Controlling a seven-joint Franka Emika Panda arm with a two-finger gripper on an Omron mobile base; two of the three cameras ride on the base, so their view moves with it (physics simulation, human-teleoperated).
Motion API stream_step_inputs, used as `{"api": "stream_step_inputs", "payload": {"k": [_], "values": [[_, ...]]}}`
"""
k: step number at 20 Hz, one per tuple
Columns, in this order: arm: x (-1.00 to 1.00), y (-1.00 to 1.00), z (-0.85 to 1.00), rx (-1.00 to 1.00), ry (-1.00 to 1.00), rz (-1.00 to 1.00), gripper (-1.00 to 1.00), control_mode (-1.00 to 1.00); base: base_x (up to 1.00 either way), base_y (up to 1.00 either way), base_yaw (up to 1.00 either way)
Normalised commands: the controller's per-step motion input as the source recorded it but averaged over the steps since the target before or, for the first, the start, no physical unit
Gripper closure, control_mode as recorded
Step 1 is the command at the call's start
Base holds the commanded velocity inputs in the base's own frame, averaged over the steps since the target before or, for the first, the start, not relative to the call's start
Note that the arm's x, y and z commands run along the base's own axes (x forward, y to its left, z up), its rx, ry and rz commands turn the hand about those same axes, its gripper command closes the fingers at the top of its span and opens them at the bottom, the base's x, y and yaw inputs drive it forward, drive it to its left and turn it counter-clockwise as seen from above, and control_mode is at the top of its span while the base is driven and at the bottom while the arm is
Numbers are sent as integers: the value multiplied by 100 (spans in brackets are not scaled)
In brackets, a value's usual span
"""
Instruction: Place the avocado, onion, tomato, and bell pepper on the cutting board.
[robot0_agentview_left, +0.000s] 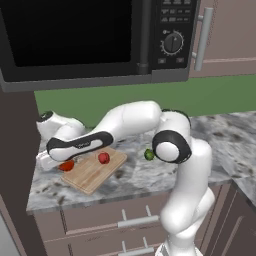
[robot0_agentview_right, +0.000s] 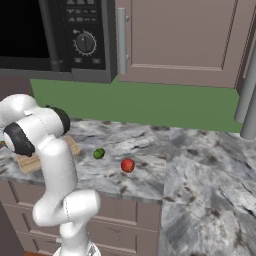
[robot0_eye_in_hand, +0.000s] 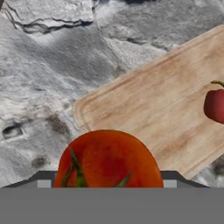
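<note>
Microwave (robot0_agentview_left: 75, 37) up top, 11 o'clock in left base view, cabinet door with bar handle (robot0_agentview_left: 202, 37) at its 3 o'clock. Grey marbled desk (robot0_agentview_left: 225, 140) spans the frame below the green backsplash (robot0_agentview_left: 210, 95), drawers (robot0_agentview_left: 135, 220) under its front edge. Arm reaches from 5 o'clock toward 9 o'clock, wrist low over the left end of the desk. Cutting board (robot0_agentview_left: 92, 172) lies flat on the desk at 8 o'clock in left base view, long axis diagonal. End effector (robot0_agentview_left: 64, 165) sits at the board's left corner, pinching the tomato (robot0_eye_in_hand: 109, 159): in hand view the tomato is at 6 o'clock, right against the camera, green calyx visible, above the board's near corner and desk edge; finger tips hidden, can't tell whether the tomato touches the board. Red bell pepper (robot0_agentview_left: 103, 158) rests on the board, near its centre-right; in hand view it's at 3 o'clock, cut by the frame edge. Avocado (robot0_agentview_right: 99, 153) on bare desk, off the board, at the board's 3 o'clock, partly behind the elbow in left base view. Another red round item (robot0_agentview_right: 127, 165) on the desk just beside the avocado, at its 4 o'clock in right base view, well apart from the board.
</note>
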Motion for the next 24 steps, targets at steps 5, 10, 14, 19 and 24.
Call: {"api": "stream_step_inputs", "payload": {"k": [5,10,14,19,24], "values": [[-74,-74,41,0,-9,-2,100,-100,0,0,0],[-37,-66,63,1,-3,-9,100,-100,0,0,0],[-13,-55,76,8,2,-18,100,-100,0,0,0],[-1,-28,44,15,2,-13,100,-100,0,0,0],[10,0,-5,7,-1,-2,100,-100,0,0,0]]}}
